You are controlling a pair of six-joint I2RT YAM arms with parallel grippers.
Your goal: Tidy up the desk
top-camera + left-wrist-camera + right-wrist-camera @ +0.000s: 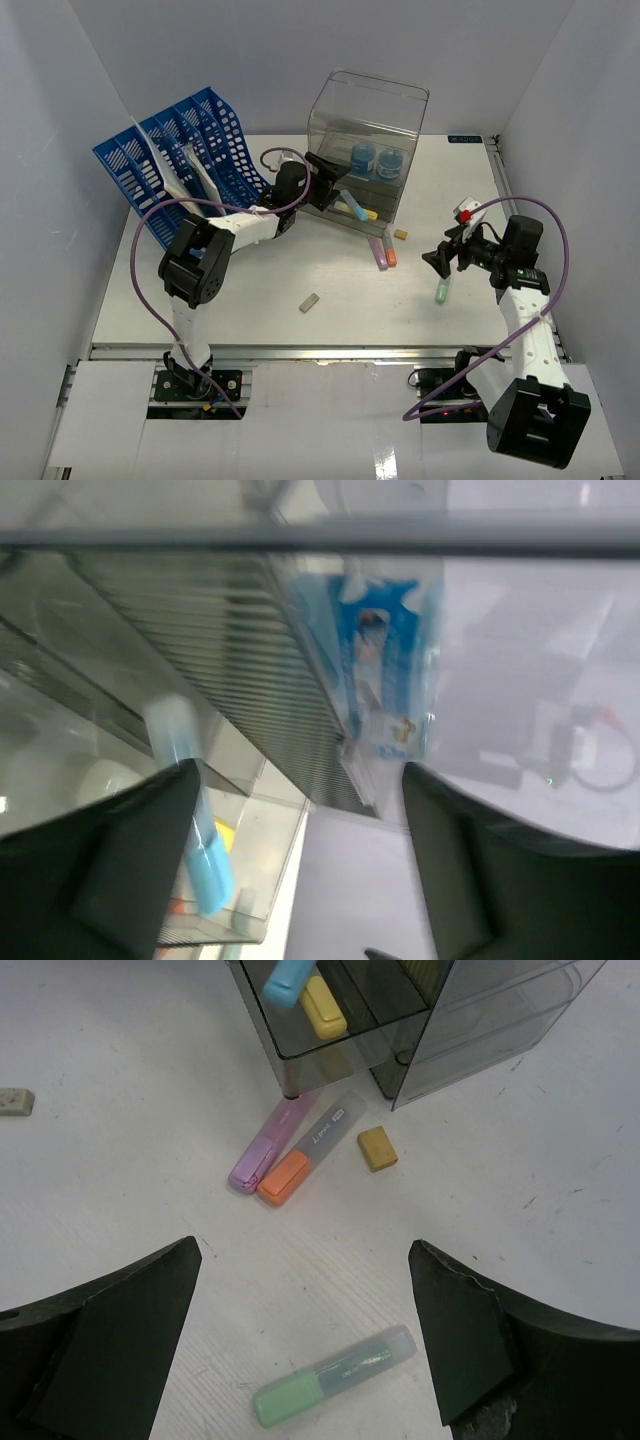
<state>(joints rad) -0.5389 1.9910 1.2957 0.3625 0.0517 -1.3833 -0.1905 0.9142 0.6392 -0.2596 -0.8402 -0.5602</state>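
The white desk [200, 290] lies under both arms. Left gripper [300, 775] reaches to the clear box [370, 110] at its back edge, jaws wide open; right gripper [300, 1255] hangs open over one green highlighter [335, 1375], two erasers [309, 302] lying apart

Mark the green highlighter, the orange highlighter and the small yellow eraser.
green highlighter [335, 1373], right wrist view, middle of its barrel.
orange highlighter [316, 1145], right wrist view, middle of its clear barrel.
yellow eraser [378, 1148], right wrist view, centre of its top face.
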